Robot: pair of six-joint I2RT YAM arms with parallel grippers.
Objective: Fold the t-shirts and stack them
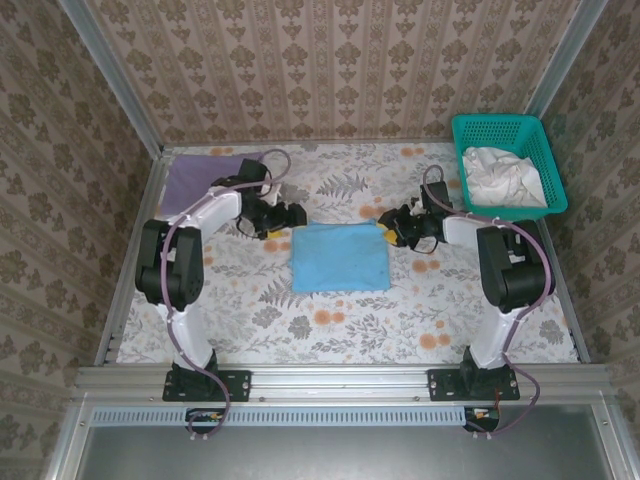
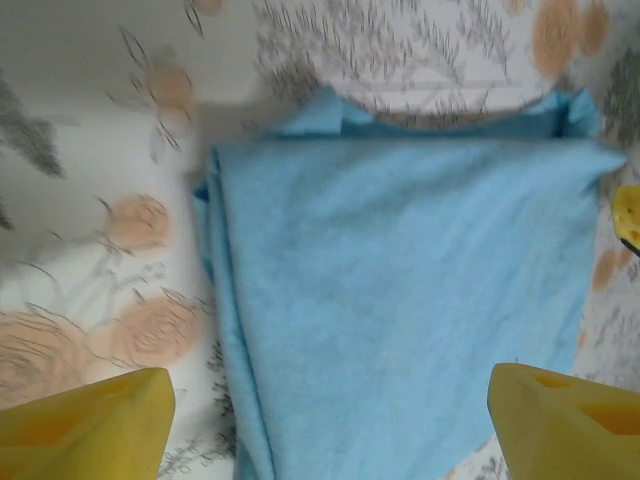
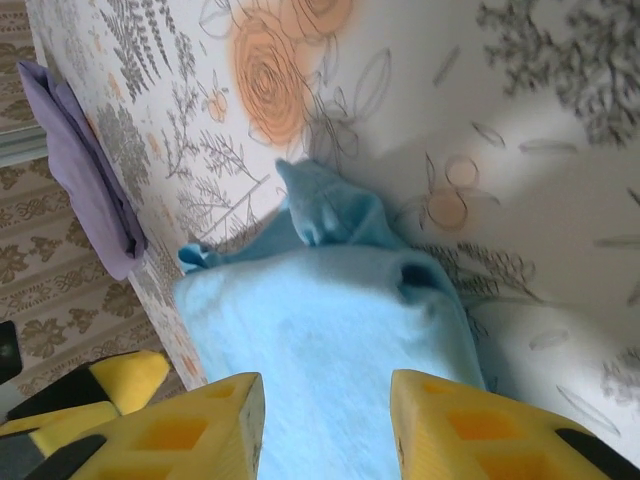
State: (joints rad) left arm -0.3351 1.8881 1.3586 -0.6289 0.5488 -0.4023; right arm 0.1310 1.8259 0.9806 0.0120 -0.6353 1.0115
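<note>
tees 2: blue tee [image 1: 340,257] folded, centre; purple tee [image 1: 197,180] folded, far left | 1 basket [image 1: 505,125] | left gripper [image 2: 325,385] wide | right gripper [image 3: 325,390] narrow, at blue tee's edge

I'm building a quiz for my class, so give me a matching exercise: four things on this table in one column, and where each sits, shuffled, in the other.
1. blue tee
2. purple tee
3. basket
4. white cloth

A. inside the basket
B. far right corner
C. middle of the table
D. far left corner

Pairs: 1-C, 2-D, 3-B, 4-A
</note>
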